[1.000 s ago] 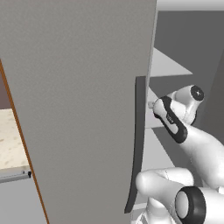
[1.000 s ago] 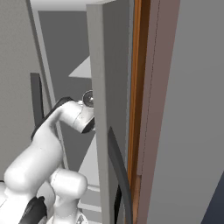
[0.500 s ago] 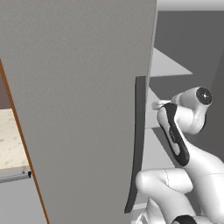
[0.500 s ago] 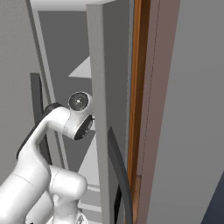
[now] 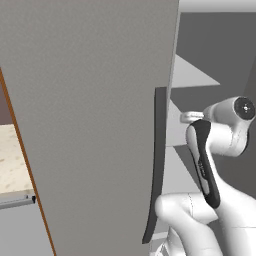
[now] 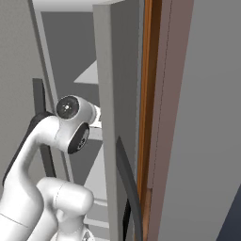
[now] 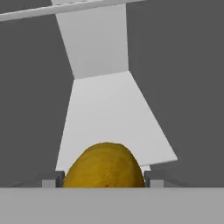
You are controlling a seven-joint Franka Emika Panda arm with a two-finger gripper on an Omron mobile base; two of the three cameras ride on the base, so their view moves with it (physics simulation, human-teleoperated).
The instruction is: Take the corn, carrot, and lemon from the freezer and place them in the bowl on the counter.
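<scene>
Inside freezer (image 5: 100, 100), arm (image 5: 210, 150) drawn further back.

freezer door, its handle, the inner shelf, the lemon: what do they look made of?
Freezer door: flat matte grey, looks like painted metal or plastic; no sheen.
Handle: dark grey, smooth, curved bar, probably moulded plastic.
Inner shelf: plain white, even surface, likely plastic.
Lemon: dull yellow rind, slightly mottled, sitting between the claw's tips.
All rendered, so materials are guesses.

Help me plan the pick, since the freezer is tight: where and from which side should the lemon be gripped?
Grip the lemon across its rounded middle, coming straight in along the freezer's white shelf. Its domed body sits between the jaws, with the grey walls close on both sides.
</scene>
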